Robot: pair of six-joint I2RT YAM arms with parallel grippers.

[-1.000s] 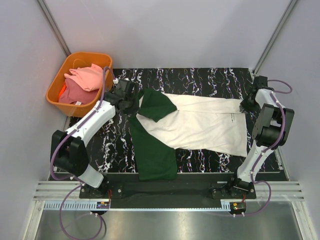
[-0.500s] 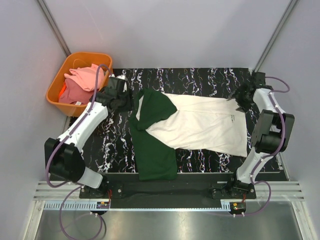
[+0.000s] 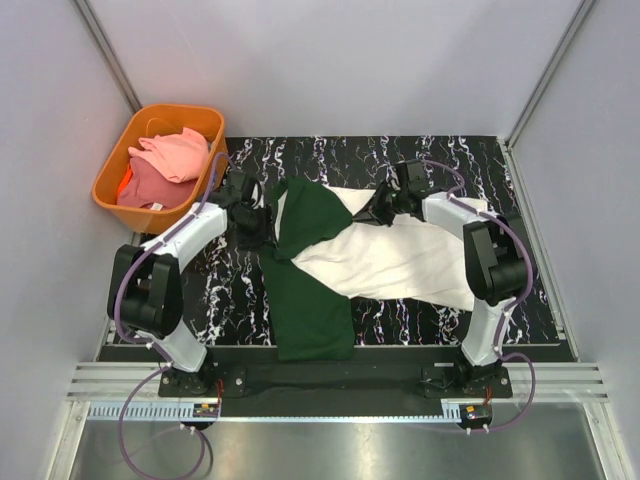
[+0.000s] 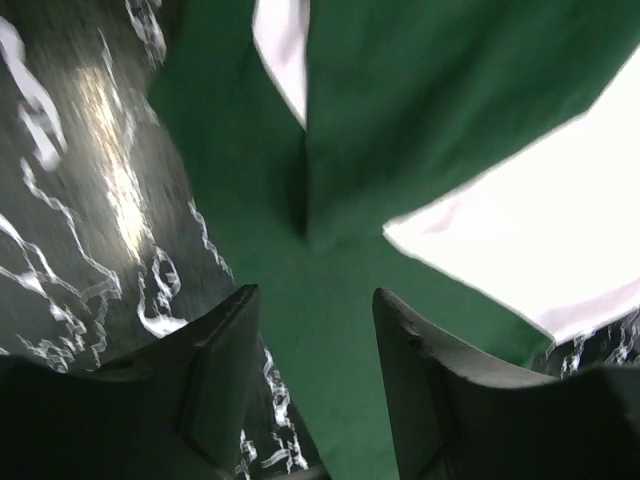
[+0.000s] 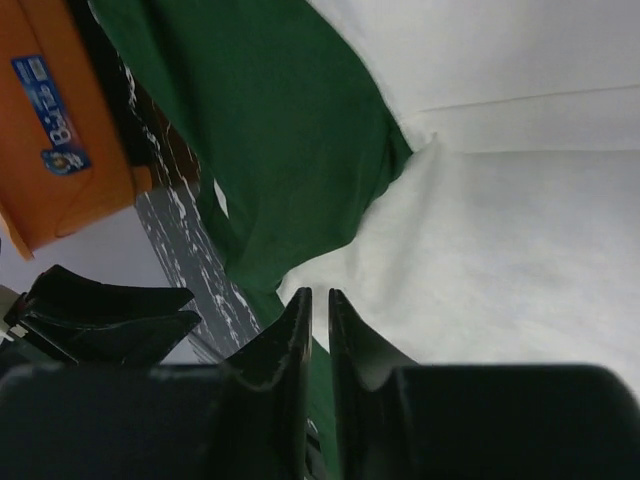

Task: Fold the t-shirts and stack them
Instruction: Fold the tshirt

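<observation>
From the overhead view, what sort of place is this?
Probably a robot test cell: left arm and right arm mounted by a metal rail, a marbled table boxed by plain grey walls, an orange basket of t-shirts.

Both claws shift along the cream and green t-shirt [image 3: 400, 262] within a second.
The right claw [image 3: 380, 212] leaves the shirt's far right corner and now sits over its upper middle. Its arm lies across the cream cloth and its fingers are nearly together. The left claw [image 3: 258, 226], clamped at the collar end a second ago, now stands open and slightly nearer, just beside the green sleeve [image 3: 312, 215]. That sleeve lies broader and flatter than before.
</observation>
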